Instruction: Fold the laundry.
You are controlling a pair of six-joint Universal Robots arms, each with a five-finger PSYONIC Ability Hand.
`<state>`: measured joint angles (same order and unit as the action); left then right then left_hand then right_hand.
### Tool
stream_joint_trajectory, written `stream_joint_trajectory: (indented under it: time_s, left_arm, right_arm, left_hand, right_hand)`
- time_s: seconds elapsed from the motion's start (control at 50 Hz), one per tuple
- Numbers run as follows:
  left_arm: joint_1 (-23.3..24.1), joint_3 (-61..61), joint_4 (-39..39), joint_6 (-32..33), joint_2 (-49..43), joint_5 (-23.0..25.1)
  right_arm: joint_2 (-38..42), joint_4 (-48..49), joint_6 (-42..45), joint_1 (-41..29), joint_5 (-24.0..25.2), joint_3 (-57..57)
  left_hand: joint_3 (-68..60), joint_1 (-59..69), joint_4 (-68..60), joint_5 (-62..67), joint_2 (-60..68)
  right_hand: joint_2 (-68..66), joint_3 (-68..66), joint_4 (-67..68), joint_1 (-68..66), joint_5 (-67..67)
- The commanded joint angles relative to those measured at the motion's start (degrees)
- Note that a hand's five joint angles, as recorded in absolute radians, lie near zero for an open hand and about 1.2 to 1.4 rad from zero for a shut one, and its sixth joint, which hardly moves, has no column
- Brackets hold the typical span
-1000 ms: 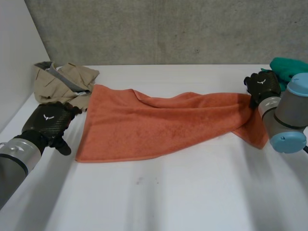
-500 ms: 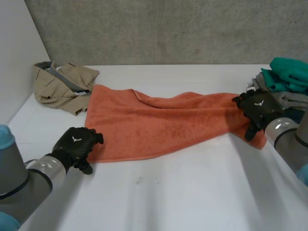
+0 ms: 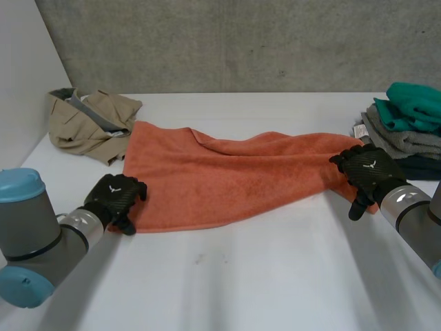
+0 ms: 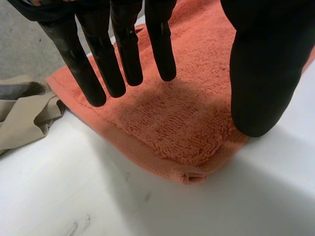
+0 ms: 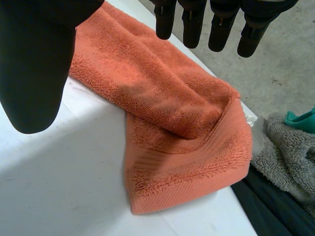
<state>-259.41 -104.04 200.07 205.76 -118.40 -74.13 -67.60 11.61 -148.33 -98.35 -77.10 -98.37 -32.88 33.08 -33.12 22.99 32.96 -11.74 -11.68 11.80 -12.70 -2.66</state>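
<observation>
An orange towel [image 3: 227, 179] lies spread and rumpled across the white table [image 3: 241, 276]. My left hand [image 3: 114, 198] is at the towel's near left corner. In the left wrist view its fingers [image 4: 120, 49] are straight and hover over the corner [image 4: 192, 172], with the thumb off to the side; the hand is open. My right hand [image 3: 368, 169] is over the towel's right end, which is folded over on itself [image 5: 197, 123]. There its fingers [image 5: 194, 24] and thumb [image 5: 34, 64] are spread above the cloth, open and holding nothing.
A crumpled beige garment [image 3: 89, 124] lies at the back left, close to the towel's far left corner. A stack of folded teal, grey and dark clothes [image 3: 406, 131] stands at the right edge, just beyond the right hand. A wall [image 3: 17, 89] bounds the left side.
My left hand has moved in to the towel's near left corner and its fingers have drawn in a little. My right hand has come nearer over the towel's right end and spread, uncovering the stack.
</observation>
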Motion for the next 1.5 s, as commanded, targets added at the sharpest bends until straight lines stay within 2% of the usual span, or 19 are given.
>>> stream_joint_trajectory:
  time_s: [0.02, 0.2, 0.48, 0.52, 0.58, 0.6, 0.68, 0.76, 0.88, 0.96, 1.12, 1.46, 1.5]
  left_arm:
    - [0.49, 3.05, -0.12, 1.39, -2.98, -0.14]
    - [0.66, 6.30, -0.03, 2.45, -4.30, -0.14]
    - [1.36, 10.87, -0.03, 2.54, -6.32, -3.39]
    - [1.36, 11.14, -0.03, 2.54, -6.76, -3.48]
    - [1.54, 11.23, -0.03, 2.45, -6.85, -3.74]
    - [1.80, 11.31, -0.03, 2.45, -6.76, -4.00]
    - [3.20, 10.79, -0.03, 2.27, -5.01, -6.98]
    - [3.74, 9.56, -0.03, 1.48, 0.69, -10.06]
    - [3.83, 7.27, -0.12, 1.04, 6.33, -10.86]
    - [3.91, 5.87, -0.65, -0.97, 10.81, -10.86]
    - [4.35, 4.81, -0.73, -5.99, 16.00, -10.51]
    - [4.09, 5.51, -0.12, -6.25, 16.36, -10.34]
    - [4.09, 5.51, -0.12, -6.25, 16.27, -10.34]
  right_arm:
    - [0.02, 0.08, 0.14, 0.00, 0.37, -0.51]
    - [0.02, 0.61, 0.06, 0.00, 0.46, -0.77]
    - [0.10, 0.96, 0.14, -0.17, 0.37, -1.21]
    - [0.10, 1.05, 0.14, -0.09, 0.37, -1.21]
    - [0.10, 1.14, 0.14, 0.18, -0.07, -1.12]
    - [0.02, 1.05, 0.14, 0.35, -0.16, -1.04]
    - [-0.25, 0.35, -0.30, 1.84, -0.77, -0.25]
    - [-1.04, -0.53, -0.47, 3.25, -0.77, 0.28]
    - [-1.74, -8.69, -0.91, 5.71, -0.69, 3.53]
    - [-1.13, -12.57, -0.91, 7.29, -0.16, 4.94]
    - [5.37, -5.91, -1.44, 7.21, 0.28, 5.91]
    - [11.88, -4.49, -0.74, 6.94, 0.46, 9.78]
    - [12.58, -4.31, -0.74, 6.94, 0.37, 9.95]
  left_hand:
    - [-7.78, 7.57, -7.54, 7.67, 7.69]
    - [-17.53, 17.32, -17.29, 17.42, 17.44]
    - [-19.88, 19.68, -19.65, 19.78, 19.80]
    - [-24.41, 24.20, -24.17, 24.30, 24.32]
    - [-45.06, 44.85, -44.82, 44.95, 44.97]
    - [-47.10, 46.90, -46.86, 46.99, 47.01]
    - [-47.12, 46.92, -46.88, 47.01, 47.04]
    - [-47.12, 46.92, -46.88, 47.01, 47.04]
    - [-47.12, 46.92, -46.88, 47.01, 47.04]
    - [-47.12, 46.92, -46.88, 47.01, 47.04]
    - [-47.12, 46.92, -46.88, 47.01, 47.04]
    - [-47.12, 46.92, -46.88, 47.01, 47.04]
    - [-47.12, 46.92, -46.88, 47.01, 47.04]
  right_hand:
    - [1.74, 1.68, -1.80, 2.70, 2.66]
    - [1.74, 1.68, -1.80, 2.70, 2.66]
    - [1.74, 1.68, -1.80, 2.70, 2.66]
    - [1.74, 1.68, -1.80, 2.70, 2.66]
    - [1.74, 1.68, -1.80, 2.70, 2.66]
    - [1.74, 1.68, -1.80, 2.70, 2.66]
    - [1.74, 1.68, -1.80, 2.70, 2.66]
    - [1.74, 1.68, -1.80, 2.70, 2.66]
    - [1.74, 1.68, -1.80, 2.70, 2.66]
    - [-4.73, -4.79, 4.67, -3.77, -3.81]
    - [-8.41, -8.47, 8.35, -7.45, -7.49]
    - [-18.18, -18.24, 18.12, -17.23, -17.27]
    - [-23.22, -23.28, 23.16, -22.26, -22.30]
